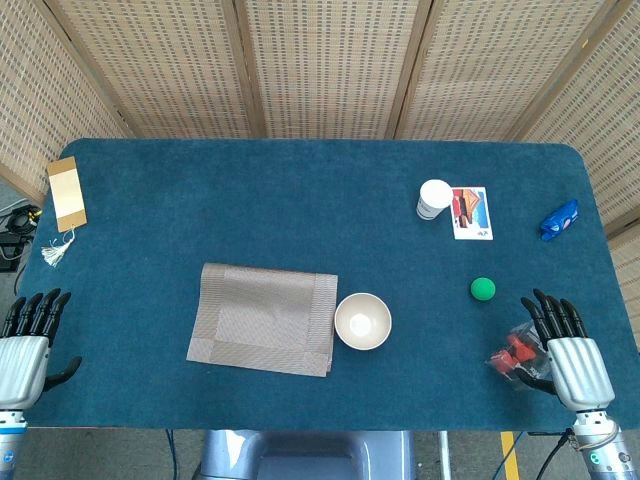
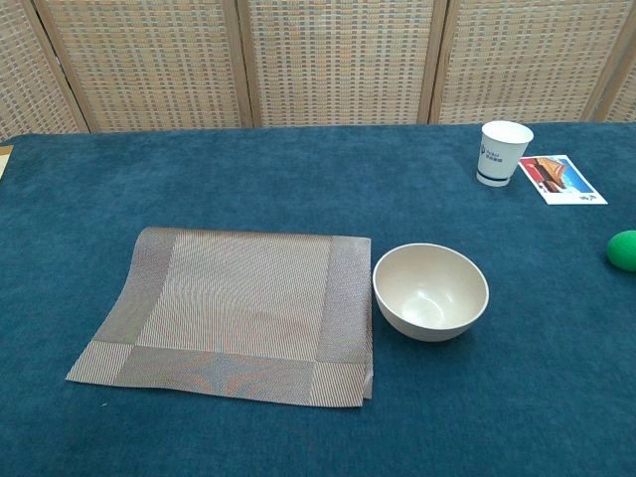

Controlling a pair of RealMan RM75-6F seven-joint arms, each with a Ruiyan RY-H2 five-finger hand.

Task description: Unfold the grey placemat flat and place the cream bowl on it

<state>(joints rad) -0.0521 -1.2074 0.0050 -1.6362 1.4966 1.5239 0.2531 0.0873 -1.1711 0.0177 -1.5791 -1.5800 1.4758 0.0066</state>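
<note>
The grey placemat (image 1: 263,318) (image 2: 238,313) lies folded on the blue table, left of centre, with its fold along the far side. The cream bowl (image 1: 362,321) (image 2: 430,291) stands upright and empty on the cloth just to the right of the mat, almost touching it. My left hand (image 1: 27,345) hovers at the table's near left corner, fingers straight and apart, holding nothing. My right hand (image 1: 565,345) is at the near right, fingers spread and empty. Neither hand shows in the chest view.
A white paper cup (image 1: 433,198) (image 2: 503,152) and a picture card (image 1: 472,213) (image 2: 560,178) sit at the back right. A green ball (image 1: 483,289) (image 2: 623,249), a blue packet (image 1: 560,219), a clear plastic bag with red pieces (image 1: 512,353) beside my right hand, and a tan tag (image 1: 67,193) at far left.
</note>
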